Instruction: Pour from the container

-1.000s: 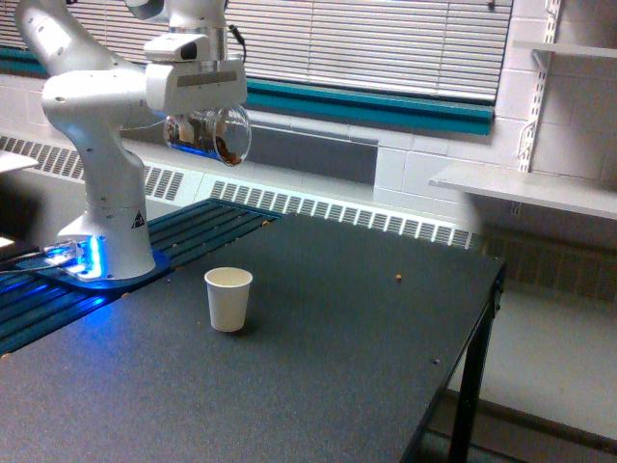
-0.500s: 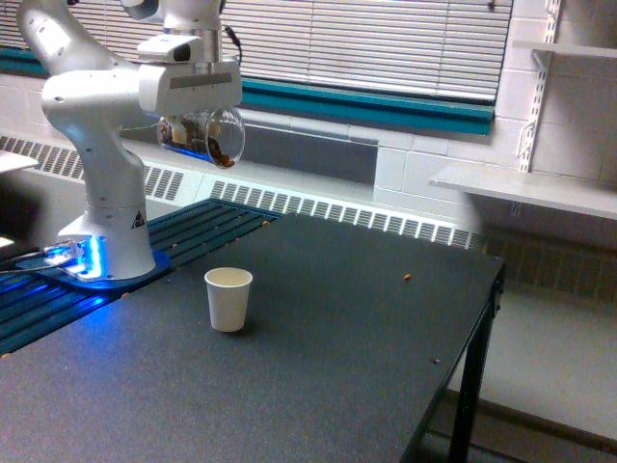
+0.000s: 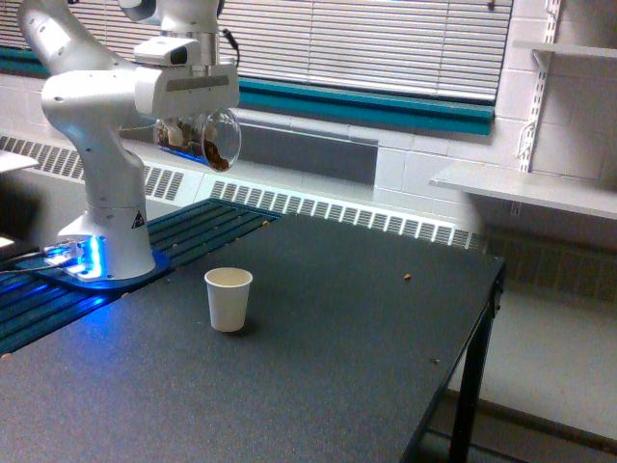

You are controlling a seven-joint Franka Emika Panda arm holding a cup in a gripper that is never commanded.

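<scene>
- The dark counter (image 3: 318, 386) fills the front of the exterior view, and its top looks rough and speckled.
- A white paper cup (image 3: 228, 299) stands upright on the counter, a bit toward the exterior view's left. Its mouth faces up.
- A tiny brown bit (image 3: 408, 278) lies on the counter, well apart from the paper cup, toward the exterior view's right.
- Behind the paper cup the white robot arm (image 3: 96, 135) stands on a round base (image 3: 106, 265) that glows blue.
- High above the counter, the hand (image 3: 188, 130) is clenched around the container (image 3: 204, 141).
- The container is clear and lies tipped on its side in the air. Its wide round rim faces the exterior view's right.
- Small brown bits (image 3: 214, 154) sit low inside it, near the rim.
- The container is up and behind the paper cup, not touching it.
- Far back there are window blinds (image 3: 386, 43), a teal strip (image 3: 386, 106) and white wall shelves (image 3: 521, 188).
</scene>
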